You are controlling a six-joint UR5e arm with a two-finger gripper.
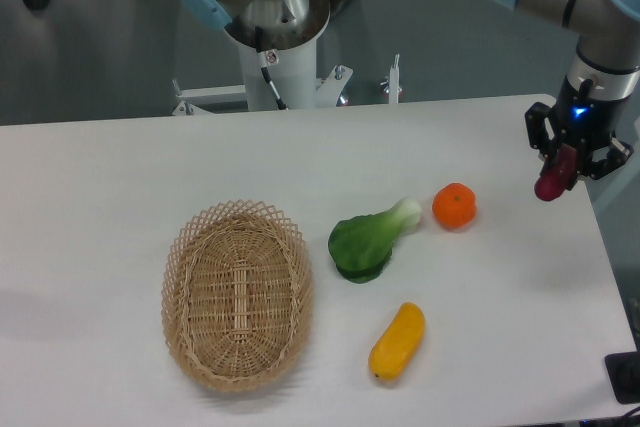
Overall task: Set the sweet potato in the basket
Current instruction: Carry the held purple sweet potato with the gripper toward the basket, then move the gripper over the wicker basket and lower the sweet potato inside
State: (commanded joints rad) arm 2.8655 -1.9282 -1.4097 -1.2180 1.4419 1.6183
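At the right edge of the frame the hand [562,169] is clamped on the sweet potato [553,178], held above the white worktop [100,167], well apart from the wicker basket [238,293] at lower left, beyond the orange fruit [454,206] and leafy green vegetable [372,239].

Even, bright light from overhead washes the white counter [120,177] nearly flat. Shadows are soft and short: a faint one hugs the basket [238,294] along its lower edge (barely darker than the surface). The floor behind reads dimmer. Focus is slightly soft throughout, and no hard glare shows.
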